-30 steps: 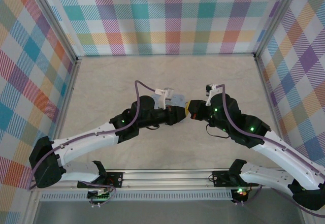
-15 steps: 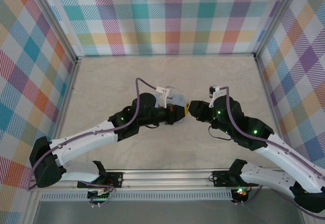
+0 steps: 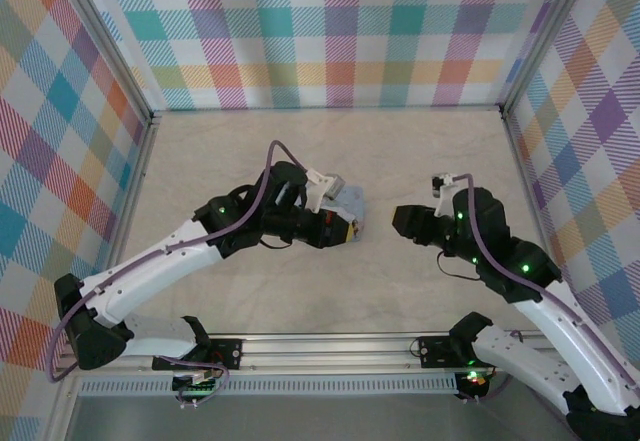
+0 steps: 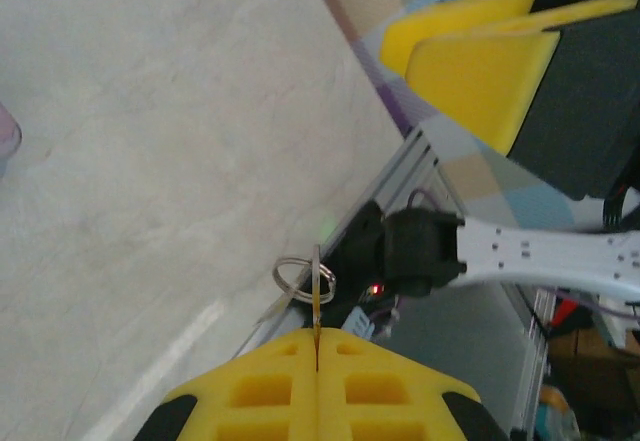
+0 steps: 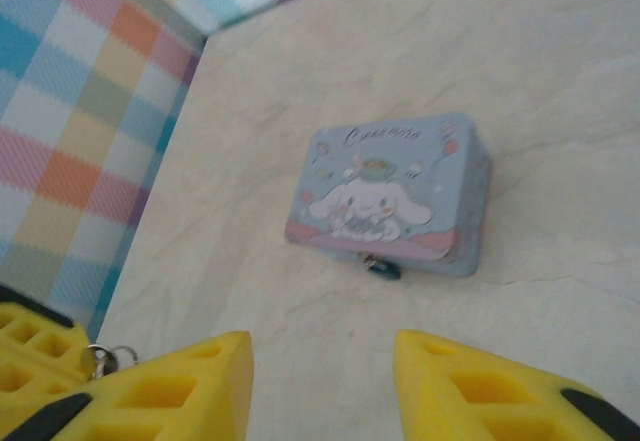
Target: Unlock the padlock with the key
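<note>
walls (image 3: 330, 31): pastel plaid | floor (image 3: 200, 171): beige, marbled | frame (image 3: 330, 346): aluminium rail

High rear overview, close wrist views, shared table (image 3: 250, 151)

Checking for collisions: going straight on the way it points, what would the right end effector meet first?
Likely the blue cartoon tin box, lying centred ahead of the right end effector; depth is unclear. The left end effector with the key sits off to the side.
</note>
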Controlling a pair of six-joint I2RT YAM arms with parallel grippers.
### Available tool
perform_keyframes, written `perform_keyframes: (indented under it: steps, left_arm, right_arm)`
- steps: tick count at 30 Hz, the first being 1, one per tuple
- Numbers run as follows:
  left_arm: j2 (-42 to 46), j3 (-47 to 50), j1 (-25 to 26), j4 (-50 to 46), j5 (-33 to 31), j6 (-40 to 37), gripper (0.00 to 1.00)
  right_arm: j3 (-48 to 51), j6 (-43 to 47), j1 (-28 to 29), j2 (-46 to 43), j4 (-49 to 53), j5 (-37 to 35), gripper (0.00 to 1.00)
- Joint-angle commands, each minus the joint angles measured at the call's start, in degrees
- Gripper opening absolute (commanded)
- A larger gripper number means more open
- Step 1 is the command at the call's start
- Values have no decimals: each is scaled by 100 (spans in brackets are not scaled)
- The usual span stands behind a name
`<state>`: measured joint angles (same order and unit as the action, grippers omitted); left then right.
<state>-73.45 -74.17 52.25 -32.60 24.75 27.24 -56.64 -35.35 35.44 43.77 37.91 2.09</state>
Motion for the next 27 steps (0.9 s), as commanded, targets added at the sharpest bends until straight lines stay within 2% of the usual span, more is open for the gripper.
perform_keyframes:
  steps: [1,4,6,9,13,19,27]
  left_arm:
    - [-133,-319,-142,-858,757,-572,0]
    - [-227,-521,-234,-1020,1172,-785,0]
    - [-321,-702,-266,-1192,1370,-952,0]
    - [-420,-890,-267,-1354,1610,-1138,0]
    - [-448,-942,-266,-1378,1815,-1212,0]
    - [-477,-967,-266,-1359,1901,-1239,0]
    - [-492,-953,-267,-1258,1945,-1206,0]
  right_arm:
    - [-103,538,-344,271,-472,1912,41]
    - [14,563,-652,529,-1057,3305,38]
    - [111,496,-705,652,-1406,3865,36]
    - [307,382,-705,713,-1819,4358,34]
    - [583,182,-705,697,-2342,4957,37]
    - [706,169,-696,642,-2458,5320,40]
    - [715,335,-688,663,-2220,5516,34]
